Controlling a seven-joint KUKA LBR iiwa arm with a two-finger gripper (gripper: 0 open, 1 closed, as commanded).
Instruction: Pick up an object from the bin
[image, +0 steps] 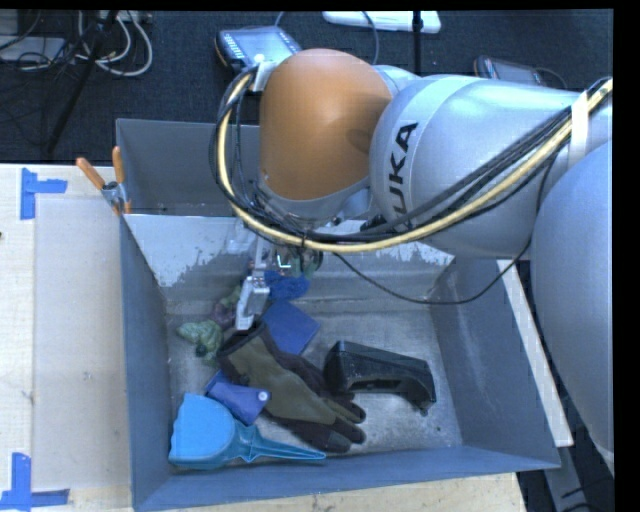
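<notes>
My gripper (247, 310) hangs below the orange dome, low over the back left part of the bin floor. Right beside it lies a blue block (291, 325), whose upper end reaches up against the gripper. Just left of the gripper sits a small green crumpled thing (203, 335). A dark glove (290, 388) sprawls across the floor directly below the blue block. The dome and cables hide much of the gripper.
A black handle-shaped thing (381, 372) lies to the right of the glove. A light blue scoop-like thing (212, 436) and a small blue-violet cylinder (238, 398) lie at the front left corner. The arm spans the bin's right side.
</notes>
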